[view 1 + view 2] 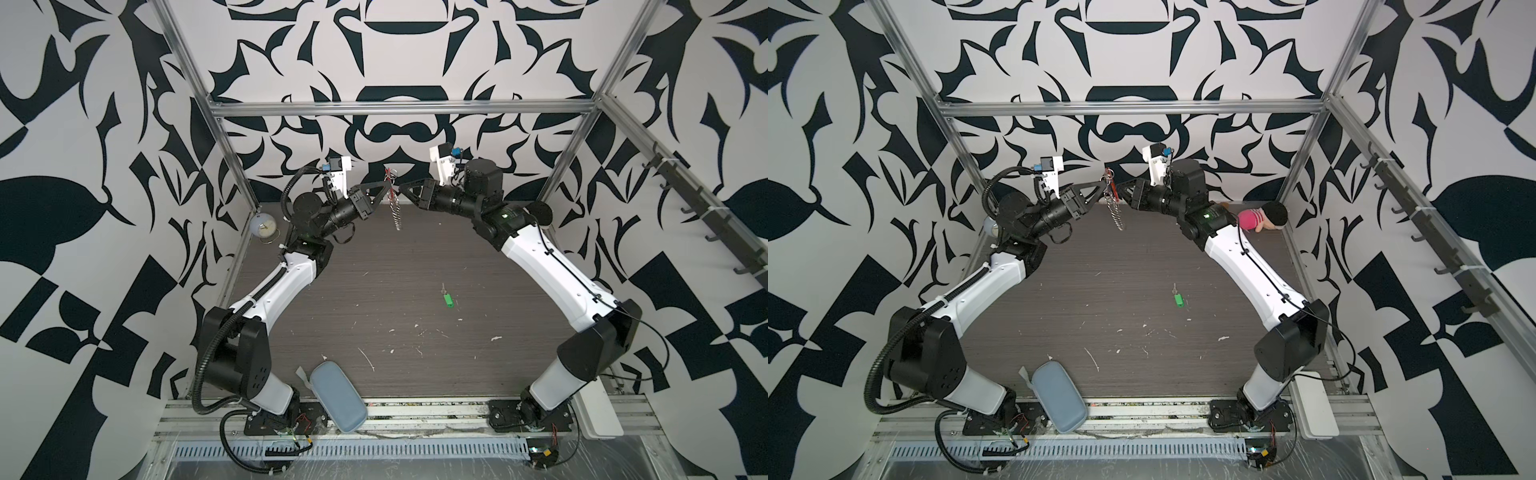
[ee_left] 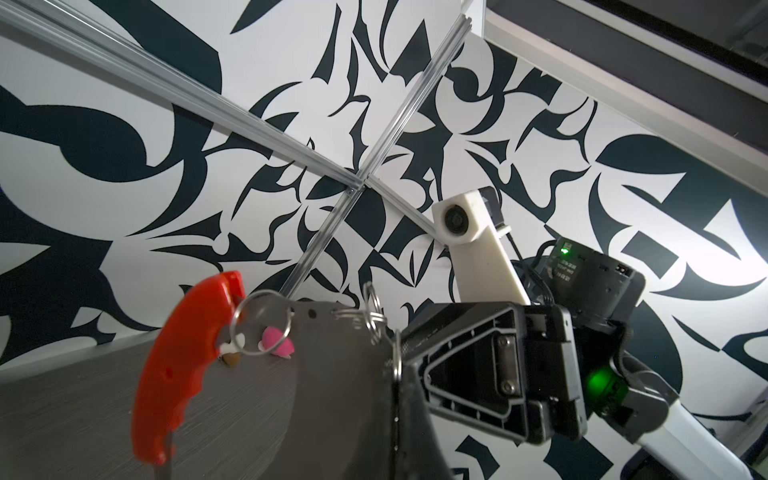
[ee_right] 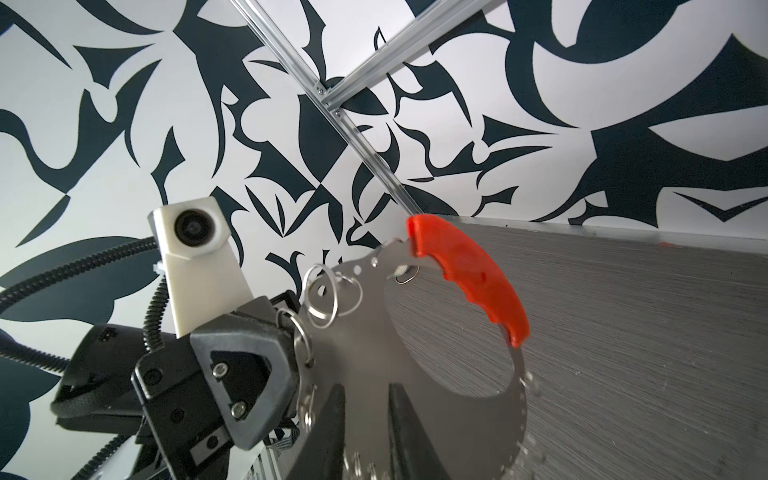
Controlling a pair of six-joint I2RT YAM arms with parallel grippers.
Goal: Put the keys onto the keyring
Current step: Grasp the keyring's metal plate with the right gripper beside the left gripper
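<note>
Up at the back of the cell, just above the middle in both top views, the left gripper (image 1: 385, 188) is clamped tight on the edge of the keyring (image 1: 394, 204) and holds it in the air. Its red bar (image 1: 388, 174) is at the top and its small silver rings (image 1: 398, 222) dangle below. The right gripper (image 1: 402, 189) comes in from the right until its tips touch the loop. In the right wrist view its two dark fingers (image 3: 332, 419) stand a little apart in front of the flat metal band (image 3: 357, 291), and I cannot tell whether they pinch anything. The keys (image 1: 447, 300), a small silver key on a green tag, lie by themselves on the dark wood-grain table (image 1: 374, 270), right of centre and well below the raised ring. A pale blue alarm clock (image 1: 264, 227) stands at the left edge of the table. A blue-grey oblong case (image 1: 338, 395) lies at the near edge, and a pink plush doll (image 1: 1262, 217) lies in the far right corner.
</note>
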